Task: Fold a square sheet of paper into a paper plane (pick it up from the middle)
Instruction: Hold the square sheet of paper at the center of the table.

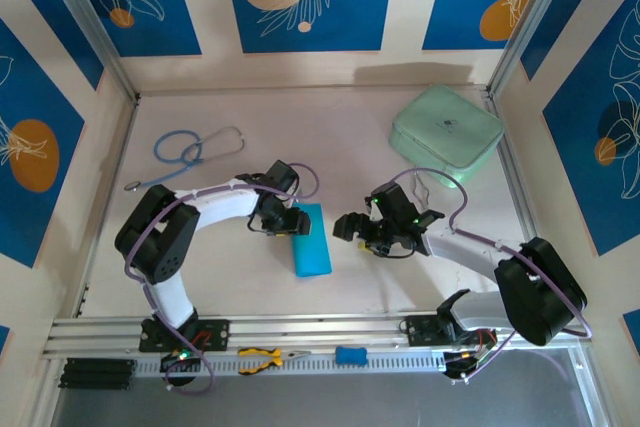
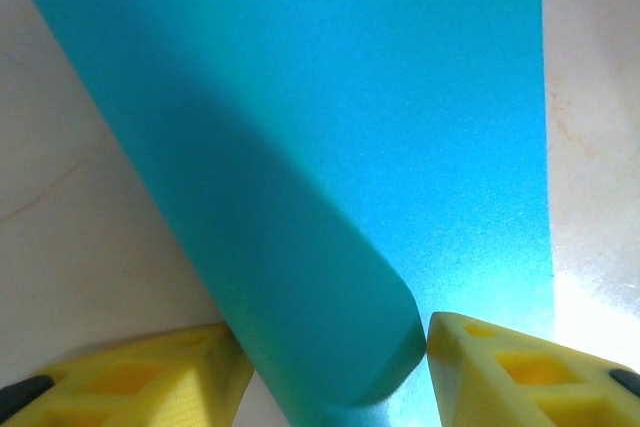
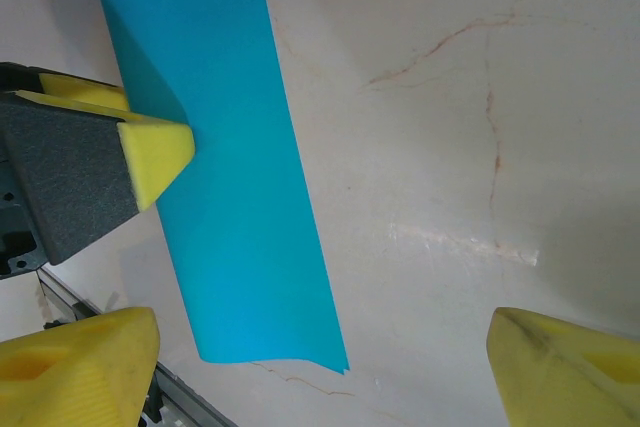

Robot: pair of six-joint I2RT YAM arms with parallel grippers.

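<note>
Pale table (image 1: 400, 277): left jaws pinch folded sheet (image 1: 311, 242); right jaws open beside it.

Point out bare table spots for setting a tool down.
Free: the back middle, between the stethoscope and the mint-green case; the front strip between the blue paper and the near rail. Crowded: the centre, where the left arm and right arm meet.

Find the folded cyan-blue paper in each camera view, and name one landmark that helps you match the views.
Top external: the paper lies mid-table, between the two arms.
Left wrist: the paper spans most of the picture, its rounded fold between the yellow jaws.
Right wrist: the paper runs down the left side.
Shared landmark: the left gripper, at the paper's edge.
</note>
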